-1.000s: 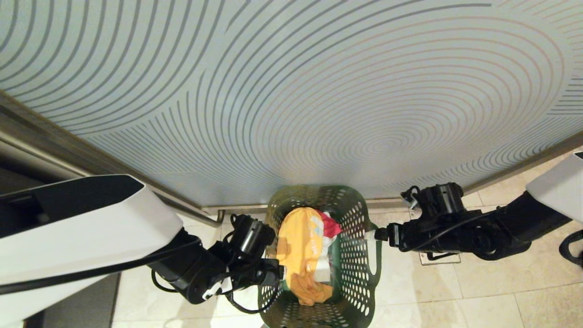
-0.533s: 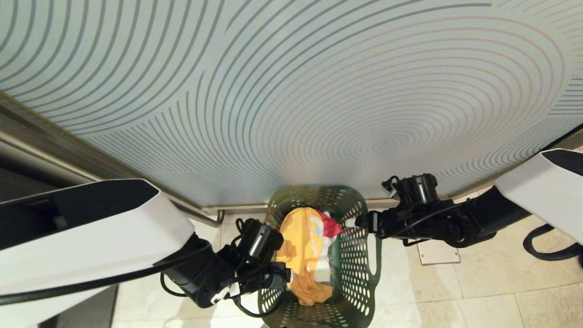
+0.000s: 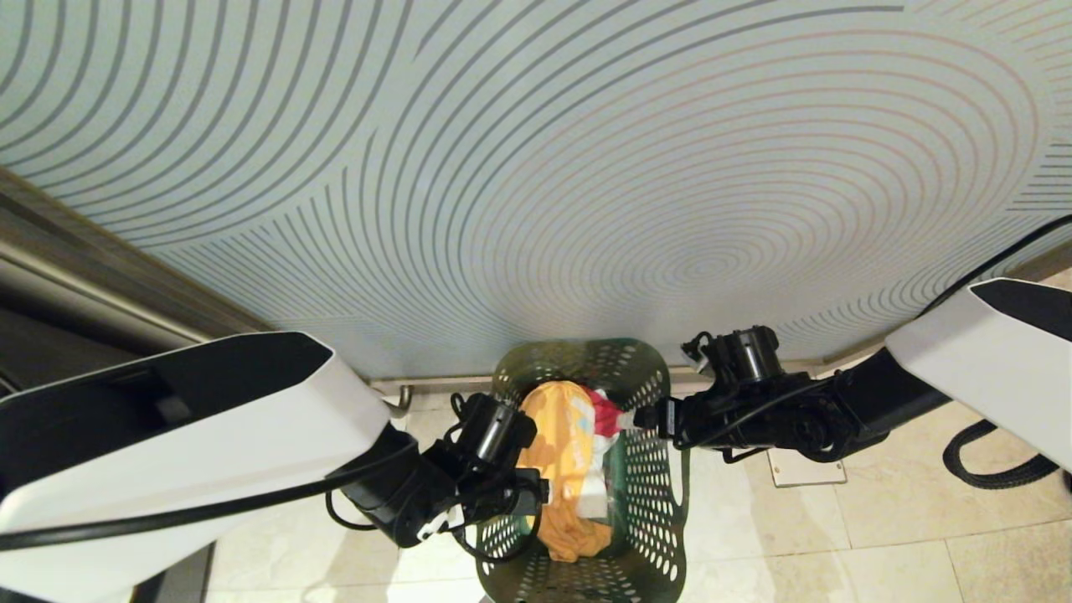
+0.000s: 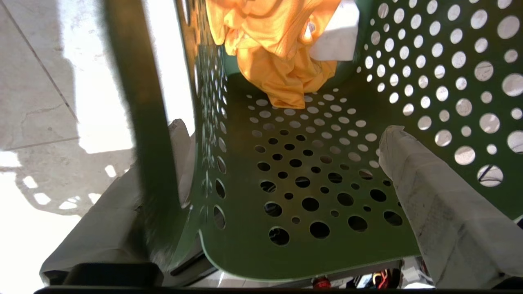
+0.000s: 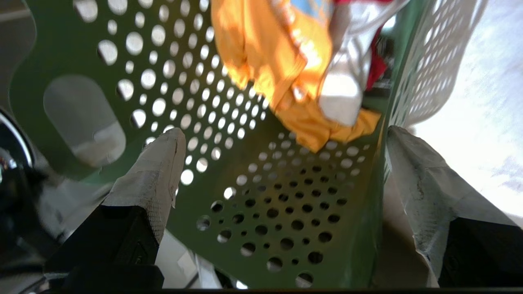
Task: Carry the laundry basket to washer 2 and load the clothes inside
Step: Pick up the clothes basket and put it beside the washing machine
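Laundry basket (image 3: pixel 645 502): dark green, perforated all over, standing on pale floor tiles (image 3: pixel 879 536) close against a wall panel (image 3: pixel 536 167) patterned with curved lines. Clothes (image 3: pixel 561 469): heaped inside the basket, a yellow-orange garment on top, a white piece beside it, a red-pink one at the far edge (seen from the head camera). Left gripper (image 3: pixel 536 494): at the basket's left wall, jaws spread wide, one cloth-wrapped finger (image 4: pixel 433 204) inside the basket and the other outside, the wall between them but not pinched. Right gripper (image 3: pixel 641 416): at the basket's right rim, near the red-pink garment, likewise released, one wrapped finger (image 5: pixel 155 171) inside and one outside the wall, nothing clamped. Black cable (image 3: pixel 988 461): looped on the tiles at far right.
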Motion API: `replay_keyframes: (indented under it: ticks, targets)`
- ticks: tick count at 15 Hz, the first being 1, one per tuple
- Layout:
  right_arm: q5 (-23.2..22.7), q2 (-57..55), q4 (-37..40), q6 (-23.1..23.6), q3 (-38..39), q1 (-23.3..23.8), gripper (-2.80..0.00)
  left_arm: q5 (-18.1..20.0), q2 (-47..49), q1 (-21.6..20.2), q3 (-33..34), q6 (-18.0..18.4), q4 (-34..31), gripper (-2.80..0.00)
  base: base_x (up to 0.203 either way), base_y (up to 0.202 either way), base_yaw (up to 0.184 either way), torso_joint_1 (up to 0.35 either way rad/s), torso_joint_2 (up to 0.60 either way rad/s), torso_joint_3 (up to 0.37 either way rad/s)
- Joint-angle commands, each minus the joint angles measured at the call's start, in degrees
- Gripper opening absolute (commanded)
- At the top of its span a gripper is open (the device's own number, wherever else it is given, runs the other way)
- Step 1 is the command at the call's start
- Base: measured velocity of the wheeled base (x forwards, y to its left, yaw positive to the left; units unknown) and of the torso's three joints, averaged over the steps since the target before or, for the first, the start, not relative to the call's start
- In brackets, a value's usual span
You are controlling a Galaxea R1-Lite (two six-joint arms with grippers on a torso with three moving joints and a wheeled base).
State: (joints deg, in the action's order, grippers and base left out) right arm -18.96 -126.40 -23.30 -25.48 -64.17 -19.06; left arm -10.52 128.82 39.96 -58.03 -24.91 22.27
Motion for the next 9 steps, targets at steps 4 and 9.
replay_keyframes:
  ticks: [4, 9]
  targets:
    - [-1.7, 2.8, 3.2, -0.8, 0.2, -1.9, 0.00, 0.0, 1.7, 0.0, -0.7, -0.1, 0.1, 0.00, 0.000, 0.000, 0.000, 0.000, 0.00, 0.000]
    - [-1.9, 1.7, 2.8, -0.9, 0.6, -2.4, 0.00, 3.2, 3.0, 0.0, -1.0, -3.1, 3.5, 0.00, 0.000, 0.000, 0.000, 0.000, 0.00, 0.000]
